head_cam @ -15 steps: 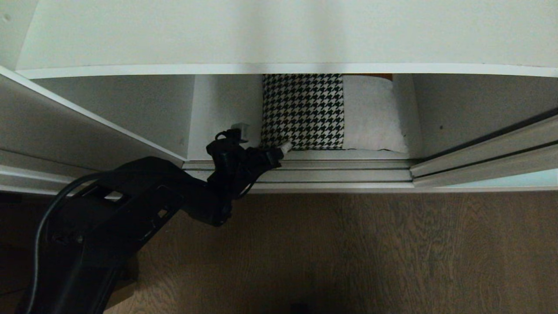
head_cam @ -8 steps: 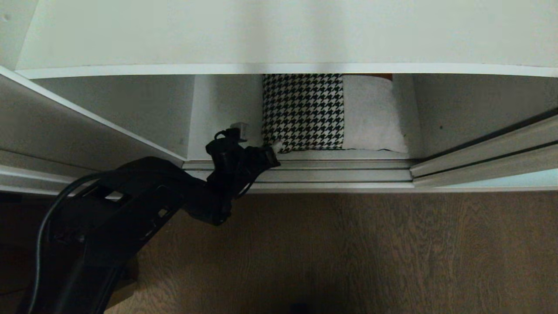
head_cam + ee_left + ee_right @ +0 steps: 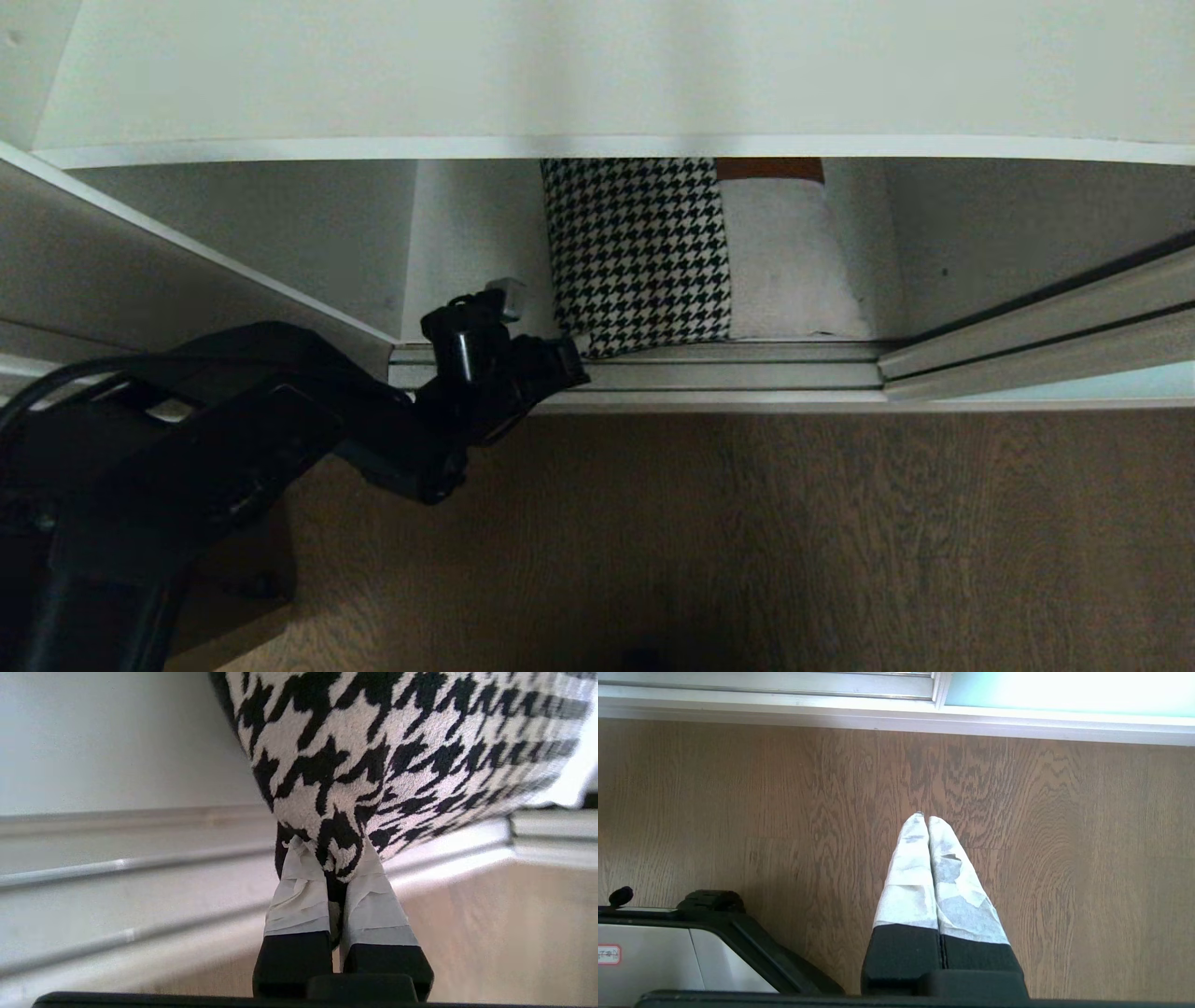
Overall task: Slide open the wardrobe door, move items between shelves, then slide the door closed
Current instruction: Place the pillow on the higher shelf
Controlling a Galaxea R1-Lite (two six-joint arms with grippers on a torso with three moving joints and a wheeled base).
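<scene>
1. Pinching the near lower corner of your square houndstooth cushion [image 3: 373, 756], the left gripper [image 3: 334, 858] has its taped fingers [image 3: 299, 896] clamped on the fabric.
2. You see the cushion [image 3: 644, 252] flat on the white bottom shelf [image 3: 467, 243], its corner over the ridged silver floor track [image 3: 728, 369].
3. Your right gripper [image 3: 924, 819] hangs over the brown wood floor [image 3: 1064, 858], fingertips pressed together, holding nothing.
4. You find the aqua frosted-glass sliding door [image 3: 1102, 378] slid off to the right.

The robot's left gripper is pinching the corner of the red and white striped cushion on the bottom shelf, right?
Not quite. The left gripper is pinching a corner, but the square fabric cushion is black-and-white houndstooth there, with light-grey and rust-brown patches, not red and white stripes. The left wrist view shows the pattern up close.
</scene>
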